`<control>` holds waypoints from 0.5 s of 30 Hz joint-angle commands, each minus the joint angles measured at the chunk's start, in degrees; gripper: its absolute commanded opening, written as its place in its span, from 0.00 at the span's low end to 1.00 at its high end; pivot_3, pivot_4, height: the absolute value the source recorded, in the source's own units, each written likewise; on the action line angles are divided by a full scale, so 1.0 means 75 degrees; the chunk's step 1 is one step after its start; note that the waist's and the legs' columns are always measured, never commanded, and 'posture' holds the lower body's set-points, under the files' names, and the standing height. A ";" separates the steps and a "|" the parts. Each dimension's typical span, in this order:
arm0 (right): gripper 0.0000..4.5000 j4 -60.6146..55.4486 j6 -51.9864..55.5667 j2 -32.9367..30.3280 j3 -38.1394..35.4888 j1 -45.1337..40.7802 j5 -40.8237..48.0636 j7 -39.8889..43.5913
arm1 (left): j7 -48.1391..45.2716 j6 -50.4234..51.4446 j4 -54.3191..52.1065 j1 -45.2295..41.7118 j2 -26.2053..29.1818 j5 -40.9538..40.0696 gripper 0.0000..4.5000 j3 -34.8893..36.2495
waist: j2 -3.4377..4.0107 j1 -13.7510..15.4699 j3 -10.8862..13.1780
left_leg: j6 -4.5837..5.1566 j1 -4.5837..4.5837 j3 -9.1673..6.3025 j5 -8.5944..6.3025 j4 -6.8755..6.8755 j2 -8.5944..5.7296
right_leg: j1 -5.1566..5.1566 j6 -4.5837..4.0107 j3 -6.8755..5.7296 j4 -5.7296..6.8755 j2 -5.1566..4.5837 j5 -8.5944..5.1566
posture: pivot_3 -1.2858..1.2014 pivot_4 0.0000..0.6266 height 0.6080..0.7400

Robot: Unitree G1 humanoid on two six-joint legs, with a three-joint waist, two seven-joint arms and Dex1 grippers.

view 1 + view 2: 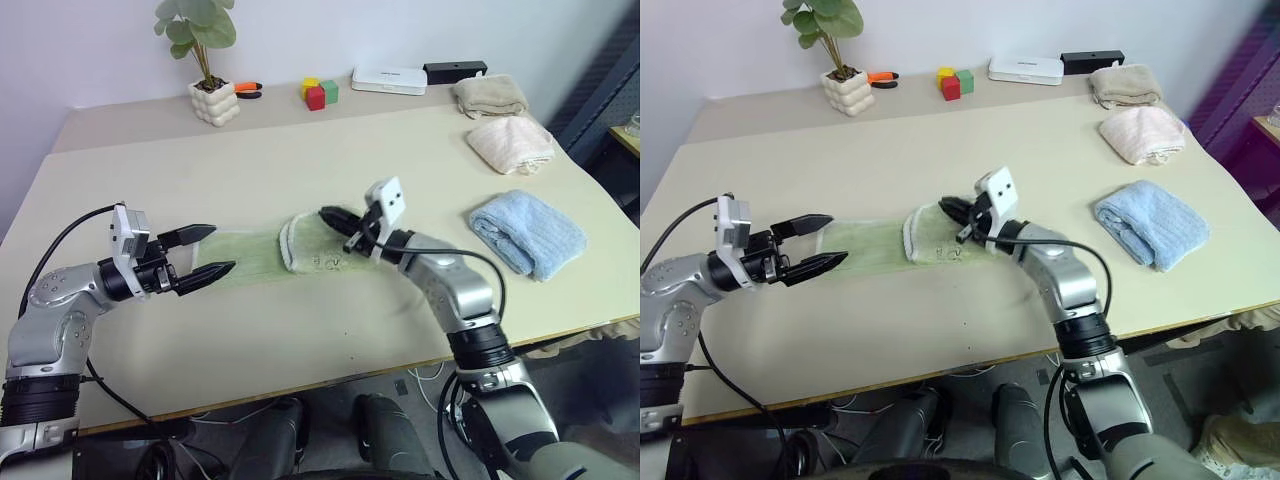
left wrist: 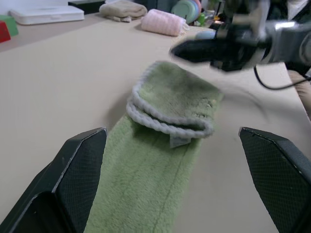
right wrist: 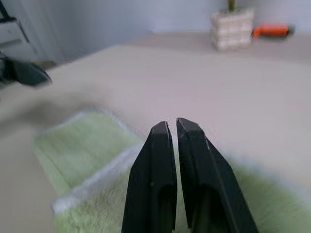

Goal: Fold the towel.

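- Two arms are seen in the left eye view over the worktop; the towel lies flat between them, its right end already lapped over. The left gripper is spread wide just beside the towel's left end.
- Left wrist view: the cloth is judged soft, light and limp, best pinched at a stitched corner.
- Right wrist view: the right gripper is closed, empty, above the folded end.

The towel's near end runs off the left wrist view between the left claw's fingers. The right claw is blurred there. The folded flap hides the towel beneath.
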 commanded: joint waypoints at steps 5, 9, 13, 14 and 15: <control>0.01 0.0946 -0.0870 0.0073 0.0841 0.0216 -0.1588 -0.0692 | 0.0198 0.0118 -0.0512 0.0242 -0.0035 -0.0243 1.00 0.0161 | -0.0003 0.0011 -0.0005 | -0.0005 0.0004 -0.0001 0.0003 0.0001 -0.0001 | -0.0021 -0.0001 -0.0001 0.0005 0.0001 0.0000 | 0.52 0.24 1.00; 0.01 0.0670 -0.0813 0.0083 0.0849 0.0290 -0.1469 -0.0334 | 0.0323 0.0199 -0.0548 0.0320 -0.0076 -0.0237 1.00 0.0114 | -0.0007 0.0008 -0.0008 | -0.0007 0.0014 -0.0001 0.0003 0.0001 0.0000 | -0.0012 -0.0001 -0.0001 0.0005 0.0004 0.0000 | 0.52 0.24 1.00; 0.18 0.0320 -0.0634 0.0138 0.0468 0.0247 -0.0901 0.0096 | 0.0761 0.0772 -0.0883 0.0579 -0.0133 -0.0435 1.00 0.0161 | -0.0006 0.0007 -0.0008 | -0.0006 0.0013 -0.0002 0.0003 0.0000 0.0000 | -0.0010 -0.0001 0.0000 0.0005 0.0005 0.0000 | 0.52 0.24 1.00; 0.32 0.0257 -0.0619 0.0139 0.0415 0.0225 -0.0844 0.0142 | 0.0865 0.0903 -0.0953 0.0627 -0.0143 -0.0481 1.00 0.0180 | -0.0006 0.0007 -0.0008 | -0.0006 0.0013 -0.0002 0.0003 -0.0002 0.0000 | -0.0001 0.0000 0.0001 0.0005 0.0005 0.0000 | 0.52 0.24 1.00; 0.39 0.0202 -0.0713 0.0138 0.0328 0.0157 -0.0768 0.0196 | 0.1010 0.1159 -0.1068 0.0717 -0.0163 -0.0639 1.00 0.0241 | -0.0006 0.0008 -0.0008 | -0.0006 0.0013 -0.0002 0.0003 -0.0002 0.0000 | -0.0001 0.0000 0.0001 0.0006 0.0005 0.0000 | 0.52 0.24 1.00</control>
